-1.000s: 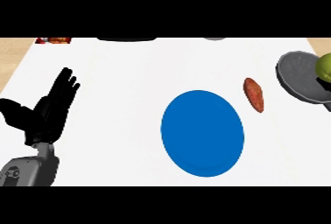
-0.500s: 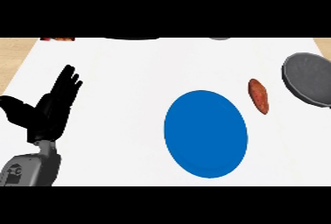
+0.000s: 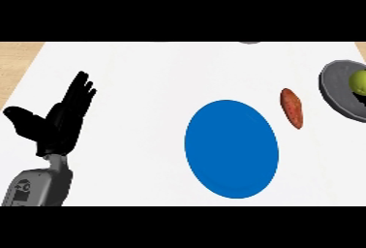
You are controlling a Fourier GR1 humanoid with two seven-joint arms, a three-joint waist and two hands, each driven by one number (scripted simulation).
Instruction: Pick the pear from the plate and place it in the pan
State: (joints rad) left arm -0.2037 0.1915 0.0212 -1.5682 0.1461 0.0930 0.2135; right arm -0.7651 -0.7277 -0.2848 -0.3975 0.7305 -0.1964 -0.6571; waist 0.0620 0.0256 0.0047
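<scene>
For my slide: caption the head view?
Pear held over pan; blue plate bare; left robot hand open.

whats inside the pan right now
A green pear is held above the grey pan at the view's right edge. Both are cut off by the edge, so the rest of the pan's inside is unseen.

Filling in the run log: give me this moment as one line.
pear: held over pan, right edge | blue plate: bare | left robot hand: open, resting at left | right robot hand: partly in view
</scene>
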